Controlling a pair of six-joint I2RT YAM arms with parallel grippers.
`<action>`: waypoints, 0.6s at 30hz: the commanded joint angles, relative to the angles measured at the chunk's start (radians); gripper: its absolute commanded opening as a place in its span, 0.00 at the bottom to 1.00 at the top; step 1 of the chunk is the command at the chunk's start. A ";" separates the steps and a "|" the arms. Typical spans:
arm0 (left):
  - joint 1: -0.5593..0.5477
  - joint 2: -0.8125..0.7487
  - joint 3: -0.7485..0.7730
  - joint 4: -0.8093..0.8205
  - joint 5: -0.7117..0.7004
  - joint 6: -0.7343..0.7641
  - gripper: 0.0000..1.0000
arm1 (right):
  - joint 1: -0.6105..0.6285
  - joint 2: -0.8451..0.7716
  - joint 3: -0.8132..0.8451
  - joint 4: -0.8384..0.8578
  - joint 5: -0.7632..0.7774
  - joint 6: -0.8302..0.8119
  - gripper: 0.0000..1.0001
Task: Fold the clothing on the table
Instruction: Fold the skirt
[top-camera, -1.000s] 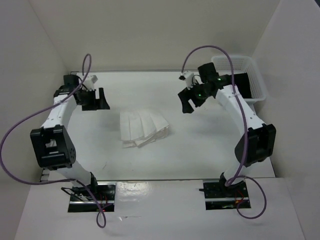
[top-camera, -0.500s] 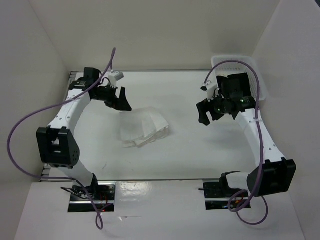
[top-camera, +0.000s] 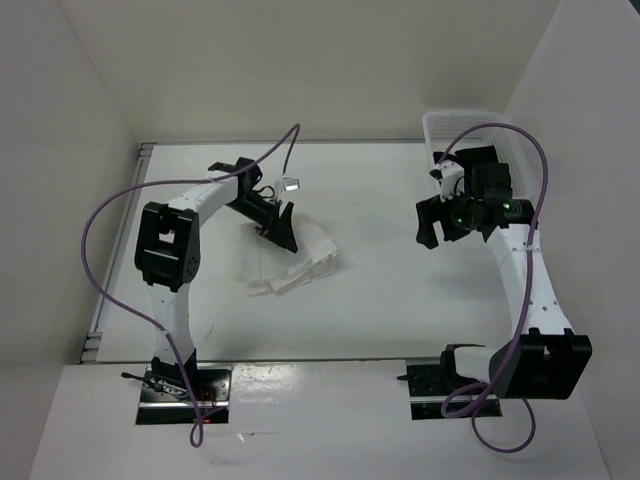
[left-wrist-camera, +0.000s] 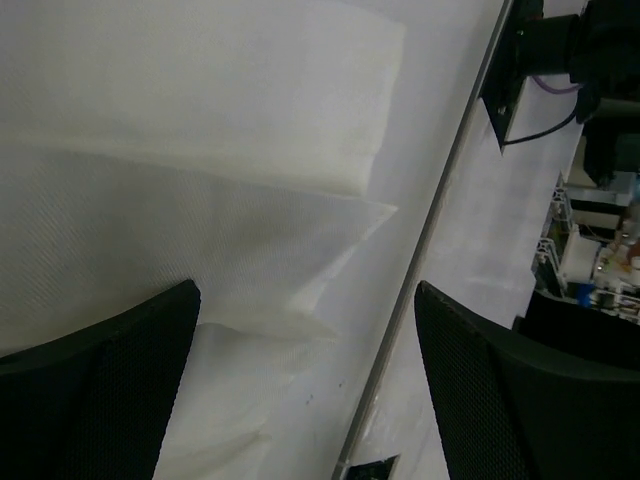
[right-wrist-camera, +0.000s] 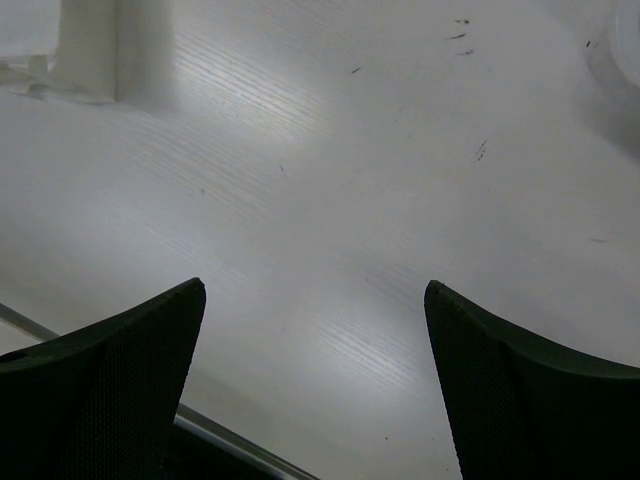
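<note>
The clothing (top-camera: 300, 262) is a white pleated garment lying folded in layers near the middle of the table (top-camera: 400, 300). My left gripper (top-camera: 283, 232) hovers over the garment's far left part, open, with nothing between its fingers. Through the left wrist camera the stacked white layers of the clothing (left-wrist-camera: 200, 130) fill the space under the open left gripper (left-wrist-camera: 305, 300). My right gripper (top-camera: 428, 222) stands open well to the right of the garment, above bare table. Only a corner of the clothing (right-wrist-camera: 85, 45) shows at the top left of the right wrist view, beyond the open right gripper (right-wrist-camera: 315, 295).
A white mesh basket (top-camera: 478, 150) holding something black sits at the back right corner, just behind the right arm. A thin metal rail (top-camera: 120, 240) runs along the table's left edge. White walls enclose the table on three sides.
The left arm has swung right from the table's left side to over the garment. The right arm has pulled back to the right, away from the garment. Both grippers stayed open.
</note>
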 joint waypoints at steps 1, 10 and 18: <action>0.009 0.023 -0.103 0.063 -0.006 -0.046 0.93 | -0.011 -0.026 0.021 -0.013 -0.021 0.008 0.94; -0.028 -0.018 -0.330 0.251 -0.399 -0.232 0.92 | -0.011 -0.017 0.021 0.006 -0.051 -0.001 0.94; -0.067 -0.276 -0.223 0.162 -0.387 -0.171 0.92 | -0.011 -0.052 0.012 0.016 -0.080 -0.011 0.95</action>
